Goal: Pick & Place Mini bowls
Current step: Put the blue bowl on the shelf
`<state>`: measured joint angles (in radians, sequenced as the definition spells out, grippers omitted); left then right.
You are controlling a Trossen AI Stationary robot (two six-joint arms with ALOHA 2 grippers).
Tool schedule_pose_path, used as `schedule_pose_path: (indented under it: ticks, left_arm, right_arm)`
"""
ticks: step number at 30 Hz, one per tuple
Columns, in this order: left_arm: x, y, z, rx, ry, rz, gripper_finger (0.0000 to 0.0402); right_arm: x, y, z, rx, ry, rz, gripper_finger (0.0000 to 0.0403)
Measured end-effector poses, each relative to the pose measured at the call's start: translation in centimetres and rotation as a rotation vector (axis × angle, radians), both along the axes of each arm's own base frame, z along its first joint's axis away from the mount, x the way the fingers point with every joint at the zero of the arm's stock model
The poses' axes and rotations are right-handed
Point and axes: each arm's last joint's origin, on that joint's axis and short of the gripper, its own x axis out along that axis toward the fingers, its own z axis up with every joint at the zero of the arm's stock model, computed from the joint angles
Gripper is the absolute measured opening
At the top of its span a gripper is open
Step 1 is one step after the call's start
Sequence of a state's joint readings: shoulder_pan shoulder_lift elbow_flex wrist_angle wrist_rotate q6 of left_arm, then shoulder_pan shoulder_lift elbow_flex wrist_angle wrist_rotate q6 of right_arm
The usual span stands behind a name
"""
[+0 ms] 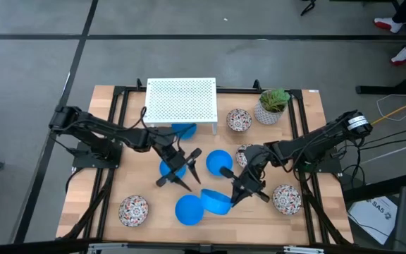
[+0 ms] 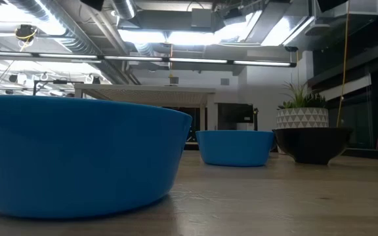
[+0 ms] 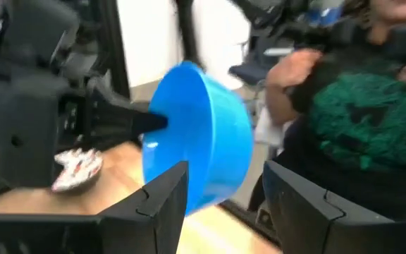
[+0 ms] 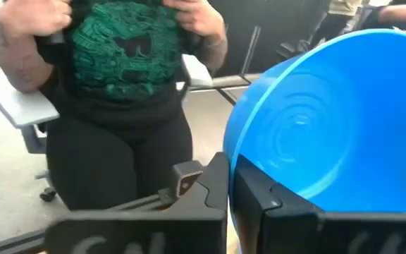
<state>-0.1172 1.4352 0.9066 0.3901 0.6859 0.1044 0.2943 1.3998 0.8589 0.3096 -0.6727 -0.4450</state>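
Midway at best: right gripper [image 1: 232, 198] is clamped on the rim of a tilted blue bowl [image 1: 216, 200] near the front table edge, left gripper [image 1: 182, 171] gapes empty, other bowls lie scattered.

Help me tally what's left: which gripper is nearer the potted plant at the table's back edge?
Right. The right gripper, shut on a tilted blue bowl, is closer to the potted plant; the open left gripper hangs farther toward the left.
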Motion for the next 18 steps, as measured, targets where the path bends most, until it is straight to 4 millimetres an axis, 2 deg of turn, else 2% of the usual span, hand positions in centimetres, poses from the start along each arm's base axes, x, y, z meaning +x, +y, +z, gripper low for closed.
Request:
schedule_pose_path:
  ticks: [4,9,18]
  left_arm:
    - [-0.06,-0.11,0.09,-0.009,-0.006,-0.037,0.0178]
    - [0.15,-0.05,0.02,0.016,-0.016,0.063,0.0178]
    - [0.68,-0.58,-0.71,0.031,-0.026,0.050,0.0178]
  right_arm:
    - [0.04,-0.06,0.06,-0.001,-0.011,-0.002,0.0008]
    - [0.16,-0.34,0.13,-0.001,-0.021,-0.013,0.0008]
    - [0.44,-0.83,0.27,-0.008,-0.042,-0.075,0.0008]
